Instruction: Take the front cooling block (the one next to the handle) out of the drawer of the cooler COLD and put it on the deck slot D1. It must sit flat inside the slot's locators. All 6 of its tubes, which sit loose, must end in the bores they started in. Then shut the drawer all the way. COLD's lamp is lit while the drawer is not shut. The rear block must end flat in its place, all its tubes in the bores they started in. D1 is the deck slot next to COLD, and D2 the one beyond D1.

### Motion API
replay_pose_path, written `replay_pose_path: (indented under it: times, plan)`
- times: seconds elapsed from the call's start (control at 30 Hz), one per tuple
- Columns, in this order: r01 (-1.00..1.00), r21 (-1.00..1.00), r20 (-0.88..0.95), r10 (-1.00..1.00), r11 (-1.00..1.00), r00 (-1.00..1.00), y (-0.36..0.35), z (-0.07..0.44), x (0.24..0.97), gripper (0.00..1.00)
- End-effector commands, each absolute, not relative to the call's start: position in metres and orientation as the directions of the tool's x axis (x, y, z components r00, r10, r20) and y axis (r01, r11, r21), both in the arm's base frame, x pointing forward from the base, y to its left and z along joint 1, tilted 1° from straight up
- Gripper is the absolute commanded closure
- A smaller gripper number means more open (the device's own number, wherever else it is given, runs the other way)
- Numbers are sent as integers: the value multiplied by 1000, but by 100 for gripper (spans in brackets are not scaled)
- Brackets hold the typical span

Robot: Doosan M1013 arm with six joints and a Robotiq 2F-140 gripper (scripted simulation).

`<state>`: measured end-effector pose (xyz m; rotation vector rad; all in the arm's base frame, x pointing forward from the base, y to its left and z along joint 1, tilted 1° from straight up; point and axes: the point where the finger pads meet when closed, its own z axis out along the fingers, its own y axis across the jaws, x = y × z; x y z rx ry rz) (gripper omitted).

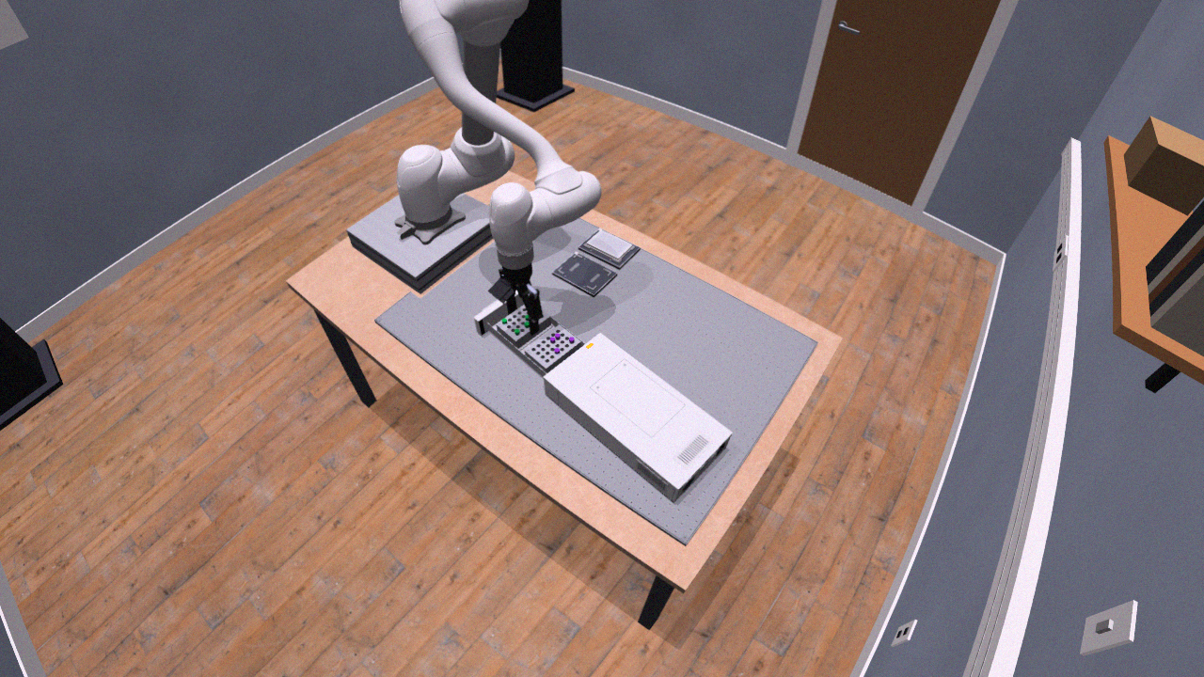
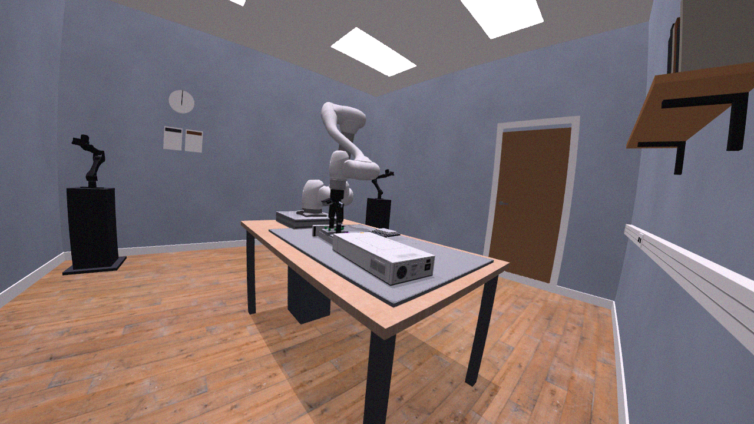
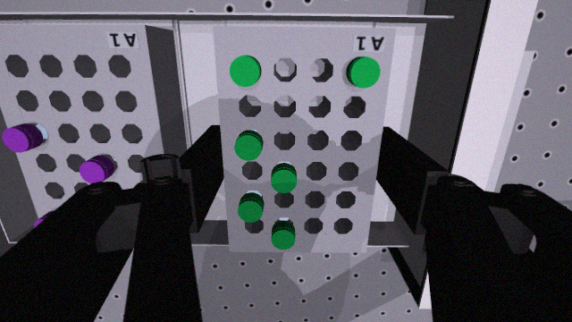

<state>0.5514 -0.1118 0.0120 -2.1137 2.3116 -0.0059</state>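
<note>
My gripper (image 1: 521, 317) (image 2: 335, 228) (image 3: 299, 148) is shut on the front cooling block (image 3: 331, 241), one finger on each side. The block is at the open drawer (image 3: 313, 17) and looks slightly raised; its underside is hidden. Several green-capped tubes (image 3: 245, 71) stand in its bores. The rear block (image 1: 539, 360) (image 3: 40, 82) sits in the drawer with purple-capped tubes (image 3: 97, 170), partly behind a finger in the wrist view. COLD (image 1: 640, 403) (image 2: 369, 247) has its orange lamp (image 1: 589, 346) lit. Slot D1 (image 1: 572, 279) is empty.
The drawer's handle panel (image 1: 482, 324) (image 3: 500, 89) stands beside the front block. Slot D2 (image 1: 629, 256), beyond D1, carries a pale flat block (image 1: 609, 244). The arm's base plinth (image 1: 395, 252) stands at the table's far left in the top view.
</note>
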Motion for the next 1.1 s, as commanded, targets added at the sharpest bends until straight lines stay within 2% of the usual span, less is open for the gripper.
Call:
replay_pose_path:
  times: [0.0,1.07]
  plan:
    - [-996,-10,-4,-996,90,-90,-112,14,552,90]
    - [-996,-10,-4,-996,90,-90,-112,42,552,90]
